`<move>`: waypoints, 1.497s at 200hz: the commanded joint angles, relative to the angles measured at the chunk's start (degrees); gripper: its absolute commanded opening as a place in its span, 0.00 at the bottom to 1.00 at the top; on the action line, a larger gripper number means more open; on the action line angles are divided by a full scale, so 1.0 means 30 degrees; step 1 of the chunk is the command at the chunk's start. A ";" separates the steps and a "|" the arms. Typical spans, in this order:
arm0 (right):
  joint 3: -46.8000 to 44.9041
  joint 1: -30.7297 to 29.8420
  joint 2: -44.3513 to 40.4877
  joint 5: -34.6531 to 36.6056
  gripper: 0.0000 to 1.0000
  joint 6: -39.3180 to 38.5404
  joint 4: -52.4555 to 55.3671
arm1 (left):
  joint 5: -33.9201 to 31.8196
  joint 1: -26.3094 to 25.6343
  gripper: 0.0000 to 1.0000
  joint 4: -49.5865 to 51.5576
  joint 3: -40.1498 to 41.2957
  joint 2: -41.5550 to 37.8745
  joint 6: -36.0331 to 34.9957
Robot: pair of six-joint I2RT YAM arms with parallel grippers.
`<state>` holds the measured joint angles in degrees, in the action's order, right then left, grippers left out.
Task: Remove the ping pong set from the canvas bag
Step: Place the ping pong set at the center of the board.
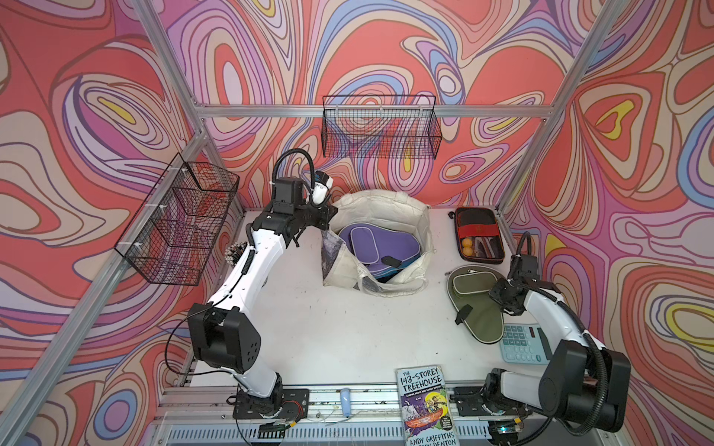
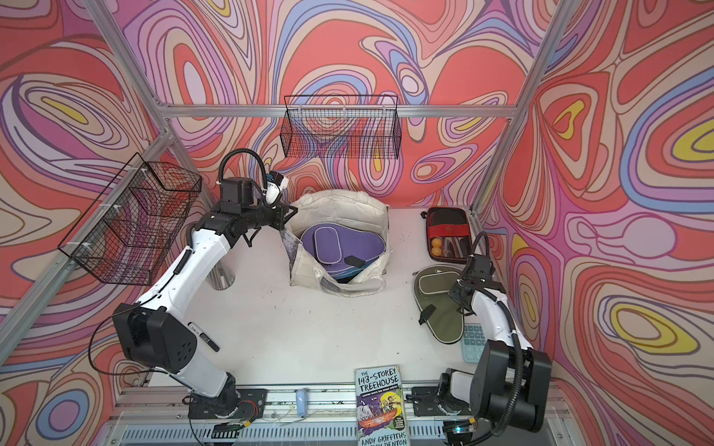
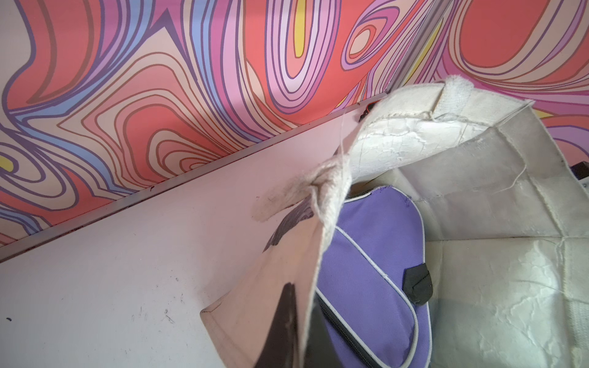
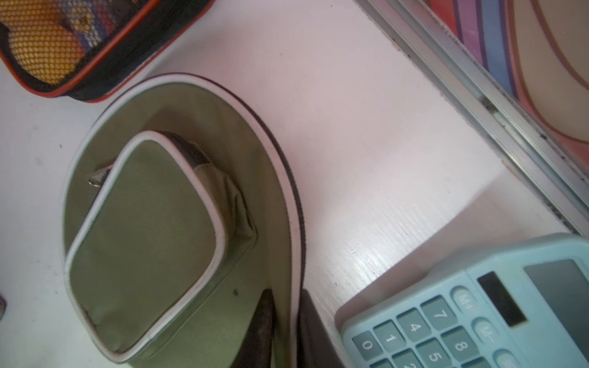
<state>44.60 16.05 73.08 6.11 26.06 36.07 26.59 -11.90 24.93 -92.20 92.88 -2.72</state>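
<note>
Closest to the top camera lies the paperback book (image 1: pixel 425 405), flat at the near edge between my two bases. Further in on my right, the pale blue calculator (image 1: pixel 519 343) sits on the tabletop (image 1: pixel 328 328). The narrow handle end of the olive cover (image 1: pixel 473 297) ends just beside the calculator's far-left corner.

That olive cover lies flat, outside the bag. Its long axis runs from far to near, with the round head pointing away from me and the handle pointing toward me, slightly rightward. My right end effector (image 4: pixel 287 331) straddles the cover's right-hand rim, one finger over the fabric and one outside the white piping. Whether it is clenched there or released I cannot tell.

Behind the olive cover, the rectangular case (image 1: pixel 479 235) lies flat near the tabletop's right edge. Its long axis also runs far to near, with the red paddle at the far end and the orange balls (image 1: pixel 467 246) at the near end.

At the back middle of the tabletop stands the canvas bag (image 1: pixel 386 208), its mouth open upward. My left end effector (image 1: pixel 322 226) is clenched on the bag's left rim, at the printed side panel. Inside, on top, the purple cover (image 1: pixel 371 243) lies with its long axis running left to right. Its head points toward my left and its handle toward the near right.
</note>
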 commanded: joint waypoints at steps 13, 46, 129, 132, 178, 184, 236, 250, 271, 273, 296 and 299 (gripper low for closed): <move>-0.0166 0.0039 0.0248 0.0583 0.23 0.0013 -0.0641 | 0.0395 0.0217 0.00 -0.1086 -0.0577 -0.0777 -0.0030; 0.0343 0.0025 0.0381 0.0454 0.24 -0.0133 -0.0792 | 0.0351 0.0228 0.00 -0.1033 -0.0555 -0.0765 -0.0029; 0.3638 0.0021 -0.0262 -0.1150 0.86 -0.2149 0.0393 | 0.0398 0.0220 0.00 -0.0957 -0.0402 -0.1085 -0.0160; 0.3816 0.0019 -0.0316 -0.1460 0.96 -0.2330 0.0396 | 0.0443 0.0232 0.00 -0.0967 -0.0371 -0.1111 -0.0149; 0.6567 -0.1749 -0.1184 -0.4963 0.98 -0.4194 -0.0324 | 0.0960 0.0124 0.00 -0.0907 -0.0452 -0.1558 0.0130; 0.7096 -0.2542 -0.1171 -0.4848 0.98 -0.4410 -0.0440 | 0.0859 0.0060 0.00 -0.0922 -0.0422 -0.1685 0.0125; 1.1986 -0.9951 0.1096 -0.4092 0.98 -0.7355 -0.0712 | 0.0775 -0.0244 0.00 -0.1025 -0.0812 -0.1988 0.0174; 1.3259 -1.1320 0.1653 -0.4262 0.98 -0.8311 -0.0677 | 0.0947 -0.0309 0.00 -0.0986 -0.1173 -0.1913 0.0266; 1.4901 -1.2847 0.2354 -0.5271 0.98 -0.9722 -0.0544 | 0.1146 -0.0365 0.00 -0.0901 -0.1763 -0.1795 0.0356; 1.5024 -1.2953 0.2402 -0.5372 0.98 -0.9848 -0.0541 | 0.1154 -0.0390 0.00 -0.0862 -0.1816 -0.1784 0.0352; 1.5936 -1.3997 0.3017 -0.7189 0.98 -1.1137 -0.0497 | 0.1185 -0.0558 0.00 -0.0588 -0.2529 -0.1715 0.0535; 1.6036 -1.4119 0.3119 -0.7500 0.98 -1.1250 -0.0495 | 0.1175 -0.0587 0.00 -0.0580 -0.2614 -0.1674 0.0542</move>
<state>89.95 -23.99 81.10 -10.15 -0.86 34.04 27.55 -13.34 28.49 -93.45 91.44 -1.69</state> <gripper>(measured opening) 0.982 0.075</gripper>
